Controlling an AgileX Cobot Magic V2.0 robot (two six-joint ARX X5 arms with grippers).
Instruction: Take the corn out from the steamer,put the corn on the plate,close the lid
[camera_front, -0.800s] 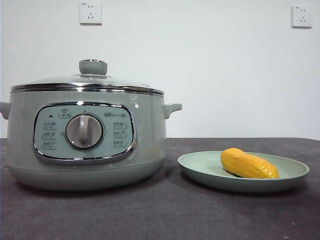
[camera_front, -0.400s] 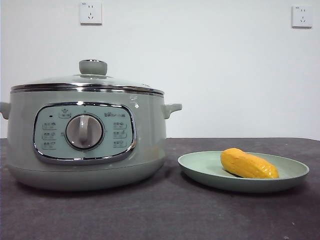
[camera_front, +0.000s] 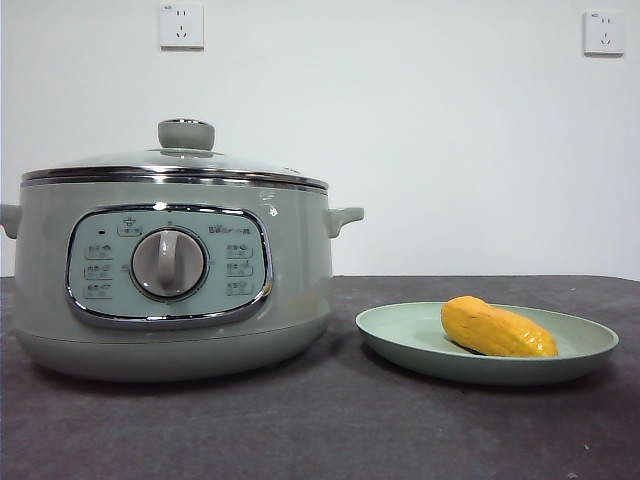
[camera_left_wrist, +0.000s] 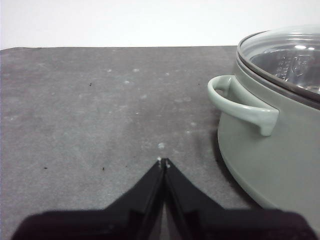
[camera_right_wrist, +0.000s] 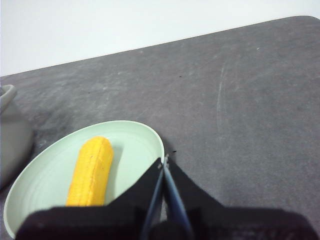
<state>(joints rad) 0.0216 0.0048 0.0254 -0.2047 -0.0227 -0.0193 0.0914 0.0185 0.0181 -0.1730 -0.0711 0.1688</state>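
The sage-green steamer (camera_front: 170, 280) stands on the left of the table with the glass lid (camera_front: 175, 165) shut on it; both also show in the left wrist view, steamer (camera_left_wrist: 280, 145) and lid (camera_left_wrist: 285, 55). The corn (camera_front: 497, 329) lies on the pale green plate (camera_front: 400, 335) to the right of the steamer. In the right wrist view the corn (camera_right_wrist: 92, 171) lies on the plate (camera_right_wrist: 140, 145). My left gripper (camera_left_wrist: 163, 161) is shut and empty over bare table beside the steamer's handle. My right gripper (camera_right_wrist: 163, 160) is shut and empty above the plate's rim. Neither arm shows in the front view.
The dark grey table (camera_front: 330, 430) runs to a white wall with two sockets (camera_front: 181, 25). The steamer's side handle (camera_left_wrist: 240, 102) juts toward the left gripper.
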